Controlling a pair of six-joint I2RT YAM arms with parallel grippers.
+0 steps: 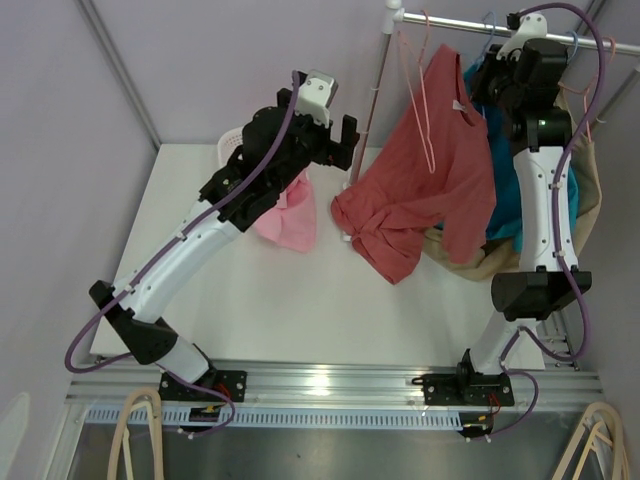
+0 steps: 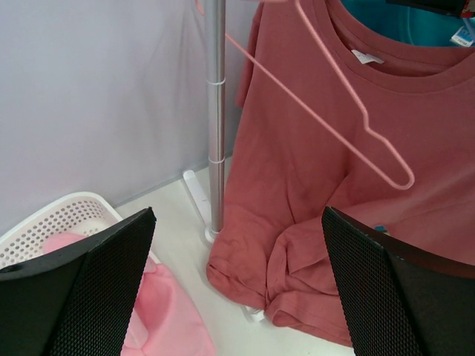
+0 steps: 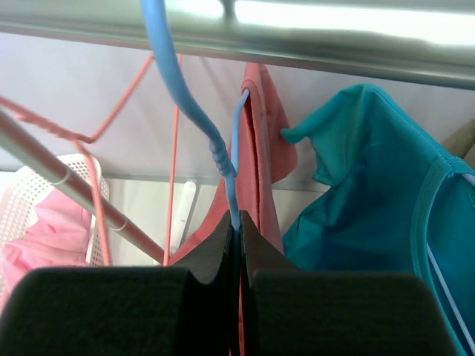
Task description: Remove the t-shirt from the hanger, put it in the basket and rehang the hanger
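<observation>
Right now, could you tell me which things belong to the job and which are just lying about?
Job: red t-shirt, blue hanger clamped by the right gripper, open left gripper.
Lying about: pink hanger, teal shirt, white basket, pink cloth.

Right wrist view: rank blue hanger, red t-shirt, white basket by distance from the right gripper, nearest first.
1. blue hanger: clamped in the right gripper, centre.
2. red t-shirt: just behind, slightly right.
3. white basket: far off, left edge.
</observation>
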